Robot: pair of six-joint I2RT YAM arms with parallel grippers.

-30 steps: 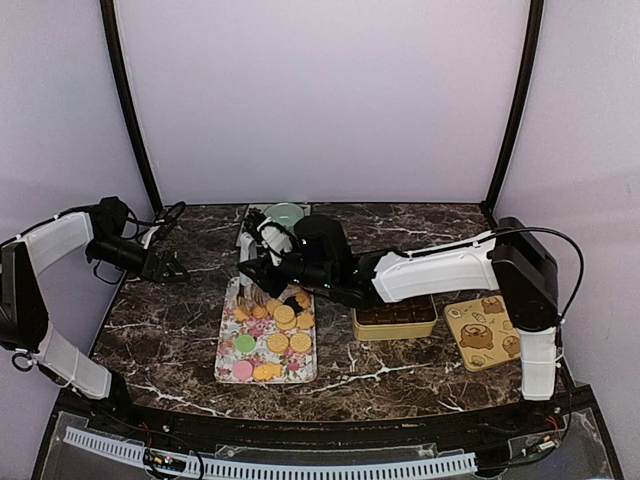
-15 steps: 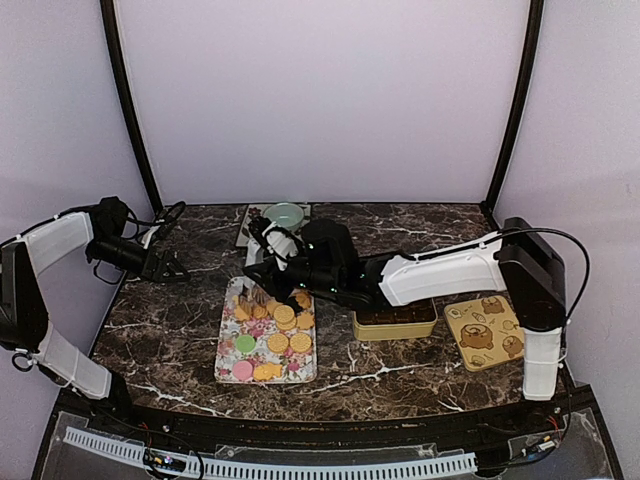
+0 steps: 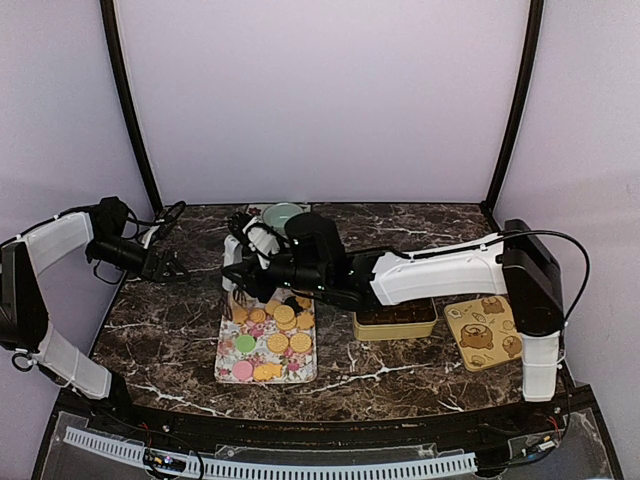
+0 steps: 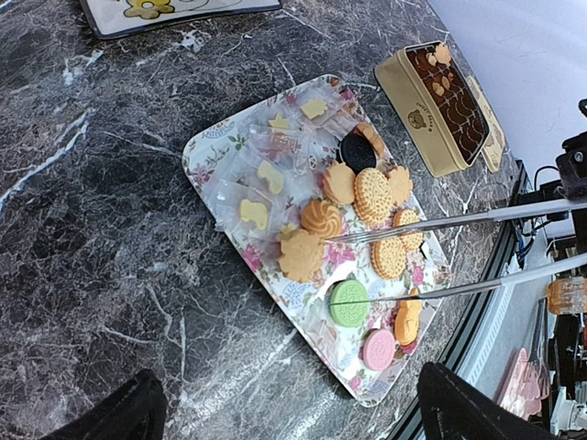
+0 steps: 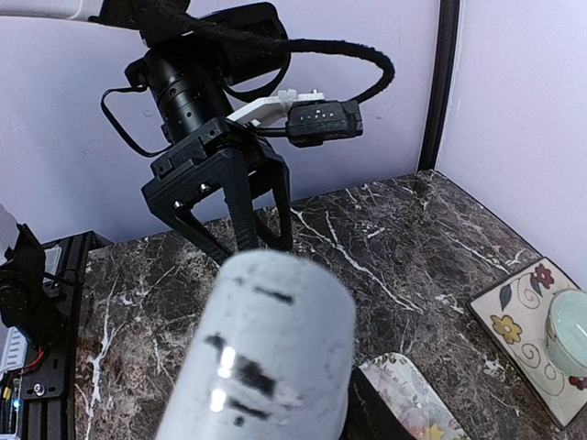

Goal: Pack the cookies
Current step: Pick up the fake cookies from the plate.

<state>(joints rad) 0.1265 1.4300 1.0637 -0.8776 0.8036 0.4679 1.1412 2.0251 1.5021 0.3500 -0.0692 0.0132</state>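
Observation:
The cookies (image 3: 275, 330) lie on a flowered tray (image 3: 225, 365). Most are golden, with a green one (image 4: 348, 302), a pink one (image 4: 378, 348) and a dark one (image 4: 358, 154). Several clear-wrapped pieces (image 4: 255, 213) fill the tray's far end. My right gripper (image 3: 240, 262) hangs over that far left end, shut on a white rounded object with black marks (image 5: 266, 348) that hides its jaws. My left gripper (image 3: 170, 268) hovers open and holds nothing above the bare marble left of the tray (image 4: 197, 151), its black fingertips (image 4: 101, 412) wide apart.
A gold tin (image 3: 395, 322) with a dark lining stands right of the tray, holding a few cookies (image 4: 440, 60). Its bear-printed lid (image 3: 485, 335) lies further right. A green bowl (image 3: 283, 213) sits on a flowered coaster at the back. Two thin pale strips (image 4: 440, 220) cross the left wrist view.
My right gripper has swung left along the tray's far end, carrying the white object towards the left gripper. The left arm has stayed put.

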